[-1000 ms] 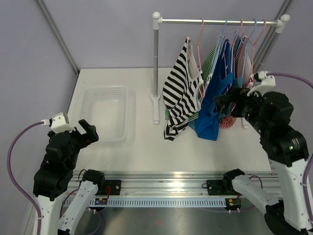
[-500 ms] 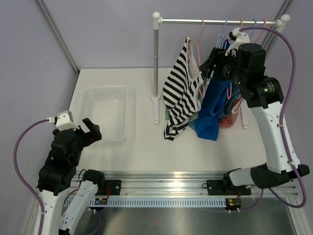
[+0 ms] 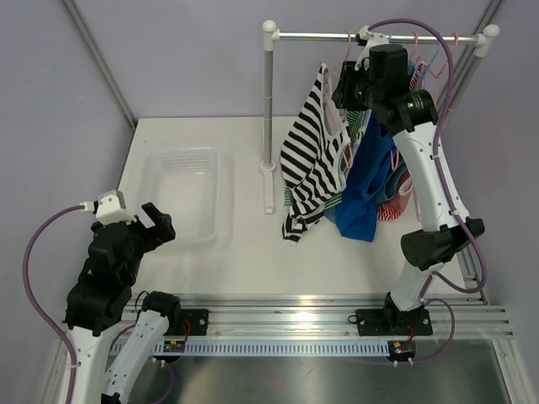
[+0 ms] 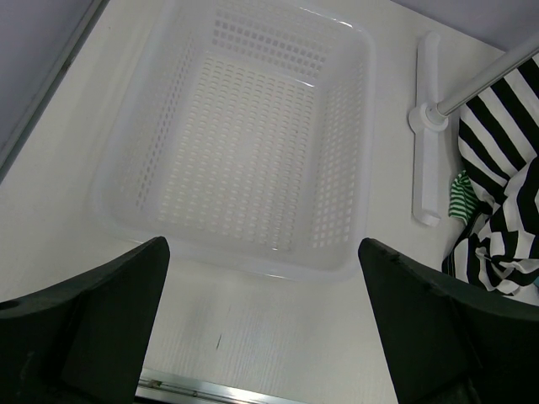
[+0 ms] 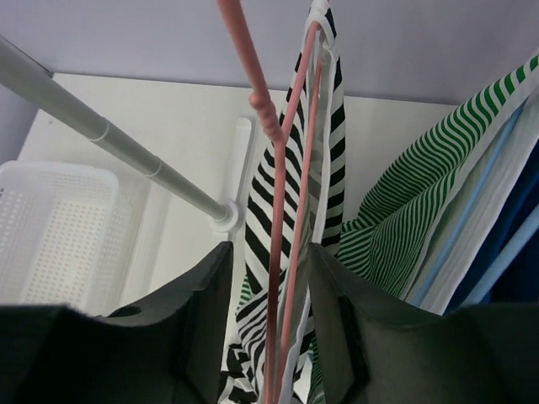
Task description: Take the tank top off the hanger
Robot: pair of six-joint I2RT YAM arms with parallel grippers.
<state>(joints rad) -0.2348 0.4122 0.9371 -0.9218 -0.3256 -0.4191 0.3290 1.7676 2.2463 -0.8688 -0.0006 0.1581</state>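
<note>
**Right arm brought to the rail, jaws narrowing about the hanger**

Since the earlier frame the right arm has swung inward from the far right of the rack. The right gripper (image 5: pixel 269 252) now sits high under the horizontal metal rail (image 3: pixel 337 36), at the leftmost garment. Its jaws have drawn in from fully spread to part-way.

In the right wrist view the two fingers stand either side of the pink wire hanger (image 5: pixel 282 168) and the black-and-white striped tank top (image 3: pixel 307 160) draped on it. Whether the pads already press on wire or cloth cannot be told. The tank top hangs on that hanger from the rail, its hem trailing near the white table (image 3: pixel 244 252), so removal has not begun. By judgement, the approach is complete and the grasp is in progress.

The left gripper (image 4: pixel 261 252) is spread wide and holds nothing. It hovers over the white perforated plastic basket (image 4: pixel 354 168), well apart from the rack.

**Obstructions**
- A green-and-white striped garment (image 5: pixel 404 202) hangs just beside the right finger and could be caught in the closing jaws.
- A blue garment (image 3: pixel 366 185) crowds in behind it.
- The grey rack upright (image 3: pixel 269 109) stands near the tank top's left side and limits any sideways pull
- The hanger hook remains over the rail and must be held or lifted as the straps slide off
</note>
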